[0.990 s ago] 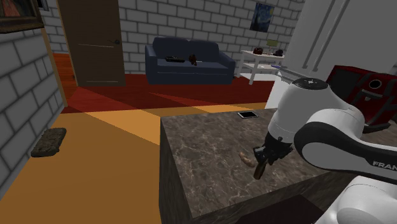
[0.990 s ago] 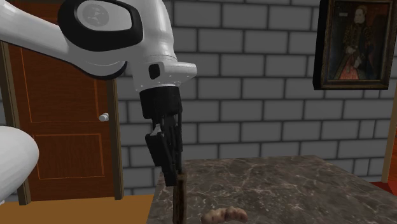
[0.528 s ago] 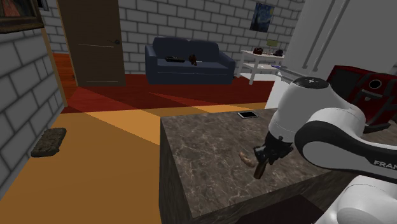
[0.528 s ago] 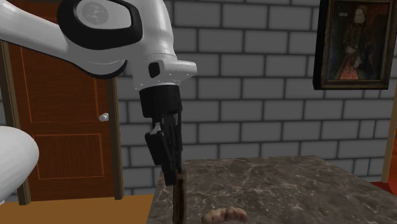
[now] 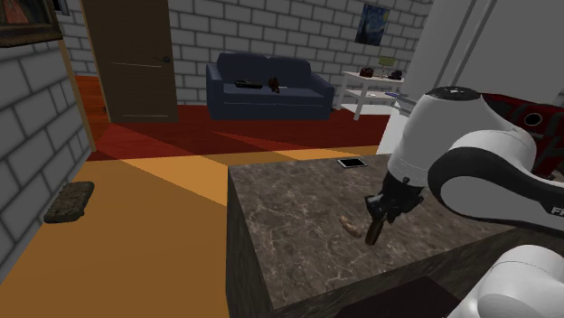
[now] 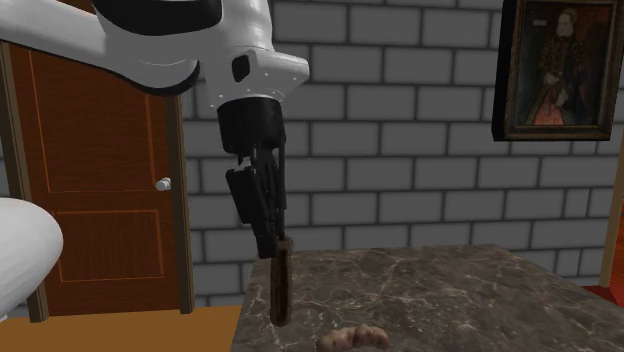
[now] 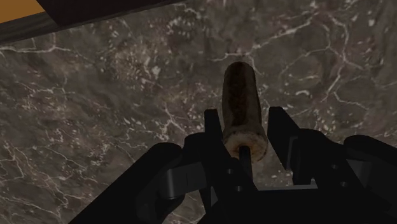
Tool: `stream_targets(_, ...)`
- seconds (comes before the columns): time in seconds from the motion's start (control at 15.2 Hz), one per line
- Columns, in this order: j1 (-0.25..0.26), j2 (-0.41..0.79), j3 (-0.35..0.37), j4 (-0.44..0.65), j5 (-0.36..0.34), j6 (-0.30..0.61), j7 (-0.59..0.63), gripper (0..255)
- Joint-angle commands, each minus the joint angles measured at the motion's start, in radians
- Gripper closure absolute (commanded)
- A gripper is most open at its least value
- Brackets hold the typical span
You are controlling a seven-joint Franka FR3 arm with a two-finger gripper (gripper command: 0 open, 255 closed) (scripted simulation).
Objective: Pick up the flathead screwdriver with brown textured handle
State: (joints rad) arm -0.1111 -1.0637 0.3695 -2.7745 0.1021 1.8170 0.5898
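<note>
The screwdriver's brown textured handle [image 6: 281,285] hangs nearly upright, handle end down, in the air above the dark marble table [image 6: 450,290]. My black gripper [image 6: 268,238] is shut on its upper end. In the shoulder view the handle [image 5: 372,232] pokes down from the gripper [image 5: 379,213] over the near right part of the table [image 5: 289,208]. In the wrist view the handle [image 7: 240,102] sticks out between the two fingers [image 7: 213,124], which clasp it, with marble [image 7: 95,114] below. The blade is hidden in the hand.
A small pinkish-brown lump [image 5: 349,227] lies on the marble just beside the hanging handle, also in the second exterior view [image 6: 352,339]. A flat phone-like slab [image 5: 352,163] rests near the table's far edge. Beyond stand a blue sofa [image 5: 268,86] and a brick wall.
The arm has risen, carrying the screwdriver with it. The handle's lower end now hangs free above the marble in the second exterior view.
</note>
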Motion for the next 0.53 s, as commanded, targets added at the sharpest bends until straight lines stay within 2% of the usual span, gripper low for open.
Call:
stream_targets(0.0,-0.005,0.0,-0.009,0.026,-0.008,-0.025,-0.006,255)
stream_targets(0.46,-0.017,0.008,-0.026,0.096,-0.024,-0.086,-0.017,255)
